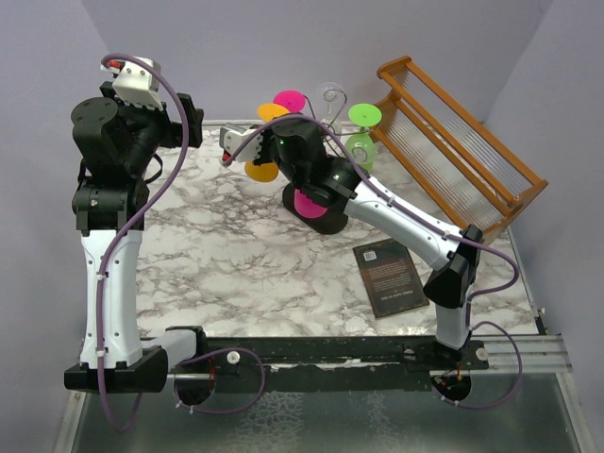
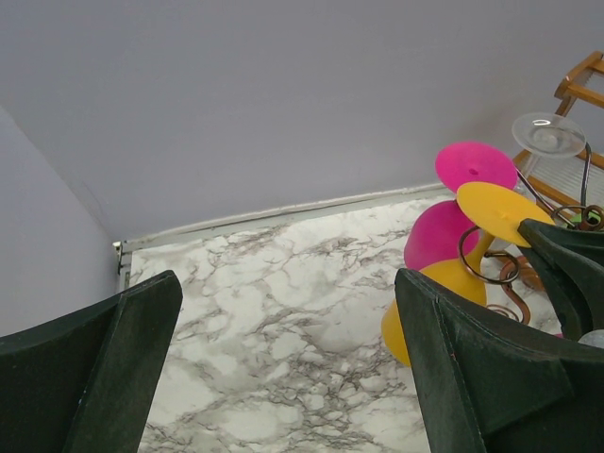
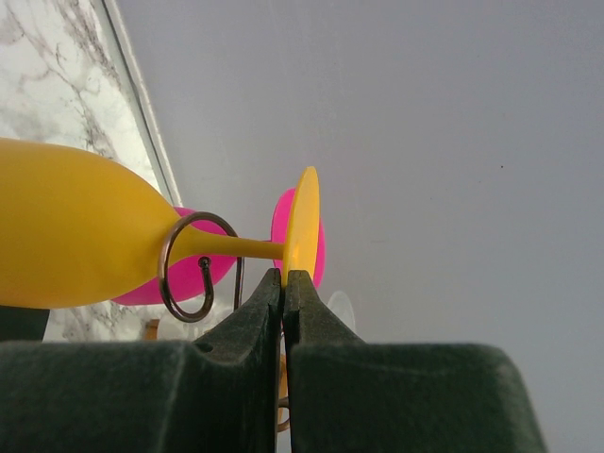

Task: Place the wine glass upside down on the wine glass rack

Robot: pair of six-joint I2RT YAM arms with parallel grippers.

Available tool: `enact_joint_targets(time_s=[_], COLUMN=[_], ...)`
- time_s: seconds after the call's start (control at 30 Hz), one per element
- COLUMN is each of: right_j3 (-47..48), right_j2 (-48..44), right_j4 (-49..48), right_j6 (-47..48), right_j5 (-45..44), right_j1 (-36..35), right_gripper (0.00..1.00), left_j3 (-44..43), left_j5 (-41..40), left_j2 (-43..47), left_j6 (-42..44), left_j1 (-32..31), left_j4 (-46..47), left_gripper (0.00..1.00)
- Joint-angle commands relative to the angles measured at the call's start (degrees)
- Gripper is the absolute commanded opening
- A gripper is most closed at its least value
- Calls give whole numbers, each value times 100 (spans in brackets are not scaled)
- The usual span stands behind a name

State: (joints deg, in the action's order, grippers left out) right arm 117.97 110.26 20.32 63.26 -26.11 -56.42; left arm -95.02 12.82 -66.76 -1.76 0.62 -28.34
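My closed right hand (image 3: 285,276) sits at the foot rim of the yellow wine glass (image 3: 80,236), whose stem runs roughly up and down through a curl of the wine glass rack (image 3: 163,268); my wide left hand (image 2: 283,316) is farther off.

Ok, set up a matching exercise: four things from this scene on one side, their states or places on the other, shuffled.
1. yellow wine glass
2. left gripper
3. right gripper
4. black book

A. shut
B. flat on the marble table
C. upside down on the wine glass rack
D. wide open, empty

Pairs: 1-C, 2-D, 3-A, 4-B.
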Motion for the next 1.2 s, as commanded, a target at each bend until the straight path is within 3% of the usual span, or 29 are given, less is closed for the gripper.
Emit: enact_joint_targets(time_s=[0.0, 0.57, 1.17], right_j3=[-13, -538, -464], right_j2=[-158, -451, -568], right_j4=[136, 250, 754], right_j6=[7, -10, -474], right_j5=[109, -83, 357], right_j1=[-121, -156, -202], right_gripper=[1, 5, 24], left_j3=[-126, -113, -73], left_j5=[-77, -69, -60], left_j2=[-20, -16, -49], left_j6=[-6, 15, 66], left_j1=[-2, -1, -1], left_j4=[182, 215, 300], left_gripper=[99, 99, 99])
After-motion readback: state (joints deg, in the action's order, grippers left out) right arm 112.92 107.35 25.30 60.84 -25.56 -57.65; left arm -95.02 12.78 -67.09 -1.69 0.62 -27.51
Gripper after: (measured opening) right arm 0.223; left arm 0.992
